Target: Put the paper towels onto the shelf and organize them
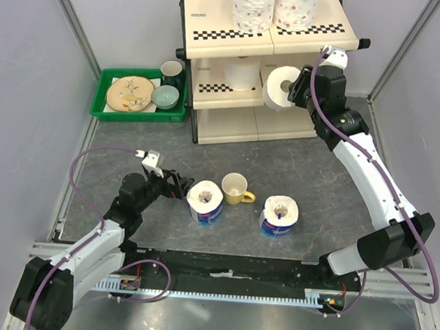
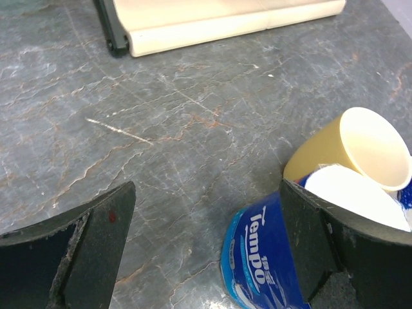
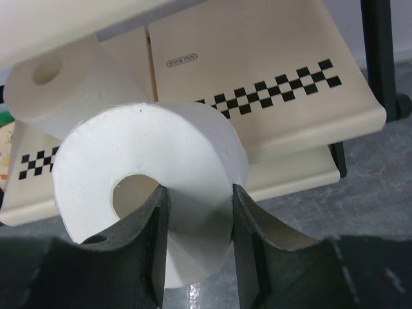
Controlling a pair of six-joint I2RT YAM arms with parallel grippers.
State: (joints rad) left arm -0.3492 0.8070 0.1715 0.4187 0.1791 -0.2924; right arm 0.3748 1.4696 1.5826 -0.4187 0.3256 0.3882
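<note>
My right gripper (image 1: 299,86) is shut on a plain white paper towel roll (image 1: 278,88), held on its side at the right of the shelf's (image 1: 210,96) middle tier. In the right wrist view one finger (image 3: 154,251) sits in the roll's (image 3: 148,154) core and the other outside its wall. Another plain roll (image 1: 241,72) stands on that tier, and two floral rolls (image 1: 253,7) (image 1: 295,8) stand on top. Two blue-wrapped rolls (image 1: 205,202) (image 1: 280,217) stand on the table. My left gripper (image 1: 175,187) is open just left of the nearer one (image 2: 257,257), which lies against its right finger (image 2: 322,244).
A yellow mug (image 1: 236,187) stands between the two blue-wrapped rolls. A green tray (image 1: 103,104) with a plate, a bowl and a dark cup sits left of the shelf. Grey walls close in both sides.
</note>
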